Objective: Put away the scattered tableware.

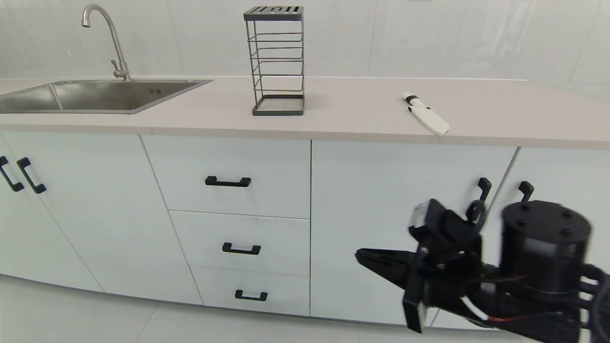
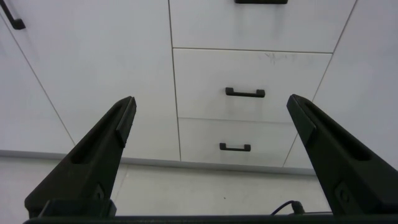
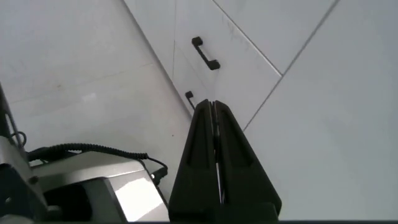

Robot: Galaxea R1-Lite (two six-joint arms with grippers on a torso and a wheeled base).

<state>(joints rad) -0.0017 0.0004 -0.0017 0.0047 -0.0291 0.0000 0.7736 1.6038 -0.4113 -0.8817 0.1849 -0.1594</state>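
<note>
A white knife [image 1: 425, 114] with a white blade and a black band on its handle lies on the beige countertop [image 1: 362, 109] at the right, near the front edge. A black wire rack [image 1: 277, 61] with a slotted top stands upright at the counter's middle. My right gripper [image 1: 362, 257] hangs low in front of the cabinet doors, well below the counter, with its fingers [image 3: 214, 134] pressed together and nothing between them. My left gripper [image 2: 211, 109] is open and holds nothing, pointing at the drawer fronts.
A steel sink [image 1: 102, 95] with a curved tap [image 1: 112, 40] is set in the counter at the left. Below the counter are white cabinet doors and three drawers with black handles [image 1: 228, 181]. The floor [image 3: 74, 74] in front is bare.
</note>
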